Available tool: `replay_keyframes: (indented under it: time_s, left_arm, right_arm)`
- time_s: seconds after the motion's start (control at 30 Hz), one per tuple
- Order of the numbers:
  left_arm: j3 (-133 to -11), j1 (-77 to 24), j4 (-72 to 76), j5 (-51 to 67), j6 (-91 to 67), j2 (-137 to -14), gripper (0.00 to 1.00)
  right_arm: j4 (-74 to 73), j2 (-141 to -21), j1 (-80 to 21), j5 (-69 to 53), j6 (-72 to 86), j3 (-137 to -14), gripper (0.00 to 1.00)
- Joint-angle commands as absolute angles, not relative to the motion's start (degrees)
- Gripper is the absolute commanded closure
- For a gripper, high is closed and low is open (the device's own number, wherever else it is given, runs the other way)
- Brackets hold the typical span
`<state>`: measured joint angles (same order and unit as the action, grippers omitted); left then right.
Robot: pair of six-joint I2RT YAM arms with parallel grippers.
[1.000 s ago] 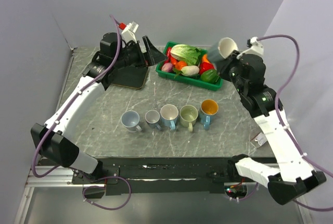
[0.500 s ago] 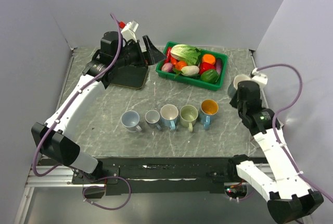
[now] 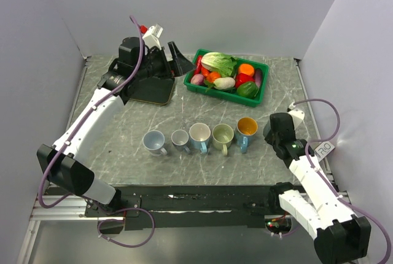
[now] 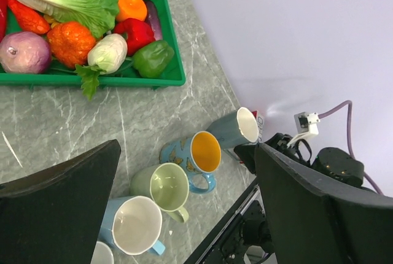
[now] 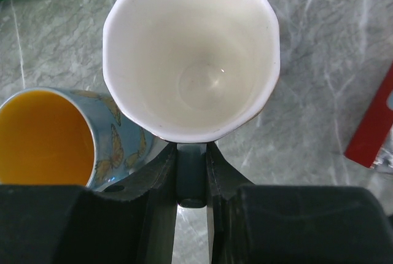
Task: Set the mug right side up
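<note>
While its arm folds low, the right gripper [image 5: 191,166] clamps the handle of the grey mug [image 5: 190,55] just right of the butterfly mug [image 5: 43,135]; the left gripper [image 3: 175,59], jaws apart, hangs far beyond it.

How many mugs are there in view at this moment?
6. Five stand in a row, left to right in the top view: grey mug, small mug, blue mug, green mug, orange mug. The sixth mug is held by the right gripper, beside the orange mug.
</note>
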<state>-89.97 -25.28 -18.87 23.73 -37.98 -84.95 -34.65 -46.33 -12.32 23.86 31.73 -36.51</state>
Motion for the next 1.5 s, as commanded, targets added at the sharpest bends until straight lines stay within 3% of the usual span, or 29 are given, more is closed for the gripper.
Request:
replay_keyframes:
  time_s: [0.0,0.57,0.63,0.77,0.87,1.1,1.3,1.47]
  left_arm:
    - [-89.74,-25.22,-19.16,22.41,-36.30,-82.44,0.04]
    - [-88.95,-25.14,-18.99,22.24,-36.56,-82.88,0.04]
    - [-88.86,-25.14,-18.90,22.24,-36.65,-82.97,0.04]
    - [-88.86,-25.14,-19.07,21.97,-36.56,-82.97,0.04]
    - [-89.03,-25.14,-19.07,21.62,-36.30,-83.23,0.04]
    - [-87.98,-25.05,-19.16,19.16,-34.98,-83.23,0.04]
    - [-90.09,-24.79,-23.80,13.81,-34.28,-82.88,0.04]
    - [-87.12,-24.79,-26.19,4.50,-34.27,-78.58,0.04]
  right_arm:
    - [-22.60,-45.44,-11.87,24.70,33.92,-34.55,1.00]
    - [-22.85,-49.39,-11.95,23.37,36.64,-30.50,0.99]
    - [-23.46,-49.39,-11.87,23.55,37.26,-30.50,0.92]
    - [-25.05,-49.83,-11.87,23.64,37.79,-31.46,0.49]
    - [-26.54,-49.40,-11.87,23.29,37.79,-32.34,0.34]
    - [-39.10,-47.90,-11.95,22.68,39.55,-41.03,0.21]
    - [-46.04,-43.43,-11.87,19.95,40.08,-47.63,0.02]
    - [-49.04,-39.38,-11.95,20.83,40.70,-53.69,0.00]
